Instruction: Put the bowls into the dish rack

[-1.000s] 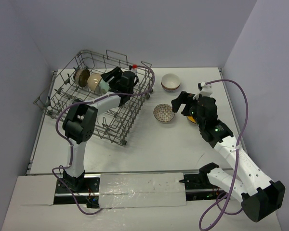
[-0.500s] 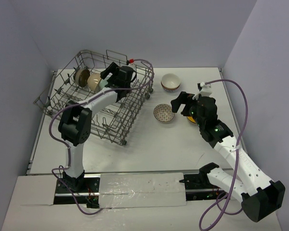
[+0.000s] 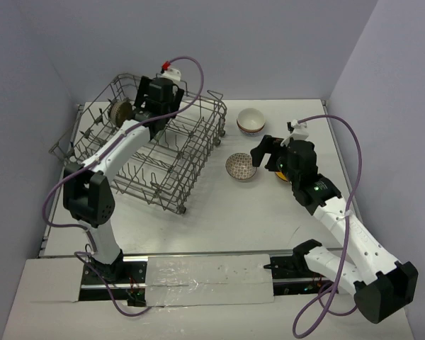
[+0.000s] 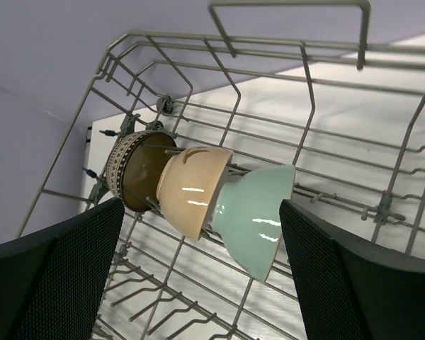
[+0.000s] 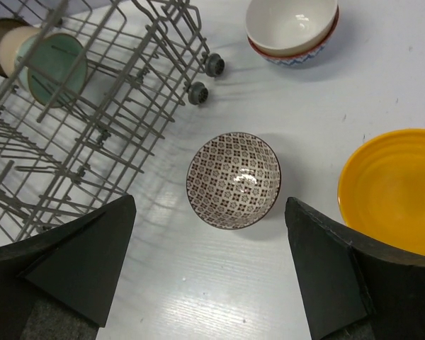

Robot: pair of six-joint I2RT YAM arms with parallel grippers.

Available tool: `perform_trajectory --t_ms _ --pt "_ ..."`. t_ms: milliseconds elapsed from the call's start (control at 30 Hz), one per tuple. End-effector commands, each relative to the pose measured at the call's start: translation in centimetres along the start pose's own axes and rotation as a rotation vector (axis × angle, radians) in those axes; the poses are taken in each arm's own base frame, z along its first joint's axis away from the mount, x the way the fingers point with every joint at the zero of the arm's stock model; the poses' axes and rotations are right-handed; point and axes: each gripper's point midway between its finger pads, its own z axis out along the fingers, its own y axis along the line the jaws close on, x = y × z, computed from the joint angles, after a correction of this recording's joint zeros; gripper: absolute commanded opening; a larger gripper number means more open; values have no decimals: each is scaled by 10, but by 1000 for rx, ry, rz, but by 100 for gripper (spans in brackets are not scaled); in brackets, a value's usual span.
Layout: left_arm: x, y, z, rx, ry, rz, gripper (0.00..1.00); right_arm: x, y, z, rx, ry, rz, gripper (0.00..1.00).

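- While hanging above the far-left end of the dish rack (image 3: pixel 177 152), holds the left pincer (image 4: pixel 202 269) spread wide, gripping nothing.
- Lying on their sides inside that far-left end, nested in 1 row: brown banded bowl (image 4: pixel 131 166), beige bowl (image 4: pixel 191 191), pale green bowl (image 4: pixel 258 219), with the green one nearest the left wrist camera.
- Over the surface (image 5: pixel 269 297) right of the rack, holds the right pincer (image 5: pixel 209 265) spread just as wide, likewise empty.
- Framed between its 2 fingers, untouched and upright: patterned bowl (image 5: pixel 234 180), near the rack's right corner.
- Just right of it, apart: orange-yellow bowl (image 5: pixel 397 191), upright.
- Farther back: white bowl (image 5: pixel 292 25) stacked inside a blue-patterned bowl (image 5: pixel 297 57).
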Motion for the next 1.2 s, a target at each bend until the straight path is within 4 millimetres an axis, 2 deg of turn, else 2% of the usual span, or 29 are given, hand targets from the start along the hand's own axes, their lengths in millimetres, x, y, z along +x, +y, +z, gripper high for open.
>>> perform_trajectory --t_ms 0,67,100,167,200,233,267,300,367,433,467,500,567,700,733,867,1067,1167 --pt "-51 36 -36 46 -109 -223 97 -8 0 3 31 5 13 93" --pt "-57 51 -44 36 -116 -299 98 5 -9 12 79 59 16 92" --pt "-63 62 -55 26 -130 -360 98 7 -12 14 99 74 37 92" --pt "-60 75 -67 21 -109 -468 99 24 -22 23 155 141 46 91" --pt "-63 79 -82 47 -123 -534 99 27 -24 26 169 155 65 90" --pt "-63 82 -89 58 -127 -560 99 37 -28 32 190 190 67 90" --pt "-54 78 -94 73 -113 -573 99 43 -30 36 197 209 73 89" --pt "-61 84 -112 105 -149 -618 99 46 -31 40 206 219 89 88" --pt "-58 86 -134 141 -174 -669 99 61 -35 51 232 270 107 86" --pt "-49 83 -144 172 -178 -679 99 75 -41 62 256 315 118 81" --pt "-54 89 -160 196 -215 -687 99 80 -41 65 256 329 133 80" --pt "-52 90 -166 205 -224 -686 99 86 -44 72 265 343 138 78" --pt "-42 91 -175 214 -225 -679 99 91 -45 79 274 355 154 73" --pt "-28 84 -186 256 -217 -659 99 106 -53 96 317 390 170 63" --pt "-21 78 -185 276 -203 -651 99 108 -54 99 324 388 177 58" --pt "-13 73 -190 294 -187 -655 99 118 -60 109 355 408 187 45" --pt "-15 56 -198 403 -181 -682 99 124 -66 112 380 405 193 21" --pt "-20 40 -205 491 -173 -703 99 118 -67 110 391 383 189 3"
